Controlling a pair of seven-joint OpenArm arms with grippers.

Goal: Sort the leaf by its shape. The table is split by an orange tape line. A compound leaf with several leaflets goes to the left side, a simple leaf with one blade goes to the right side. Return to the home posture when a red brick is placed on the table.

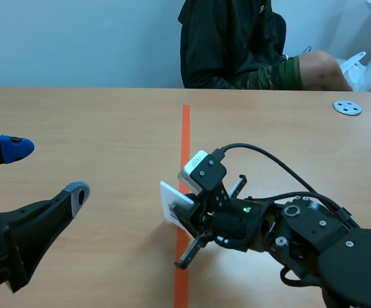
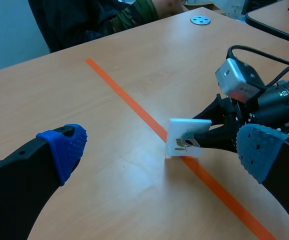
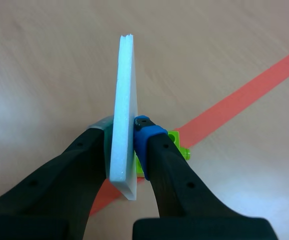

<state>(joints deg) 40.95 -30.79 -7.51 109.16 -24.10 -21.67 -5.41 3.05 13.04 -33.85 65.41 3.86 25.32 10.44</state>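
Light wood is seen across the table, which is divided by an orange tape line running away from the robot. At the far edge a person in dark clothing is seated against a pale blue wall, and a small round metal disc with holes is laid on the table's far right part, well apart from both arms.

A white card is held upright at the tape line, near the middle of the table. It is clamped by the right gripper, whose two fingers are pressed against its opposite faces; in the right wrist view the card is seen edge-on between them, with a blue pad flat against one face. The card's lower edge is at the table surface, over the tape; whether it touches cannot be told. A small leaf picture is printed on the face turned toward the left arm, but its shape is too small to be made out. A bright green piece is seen just behind the blue-padded finger; what it is cannot be told.

The left gripper is held over the left side, well apart from the card, with its fingers spread wide and nothing between them
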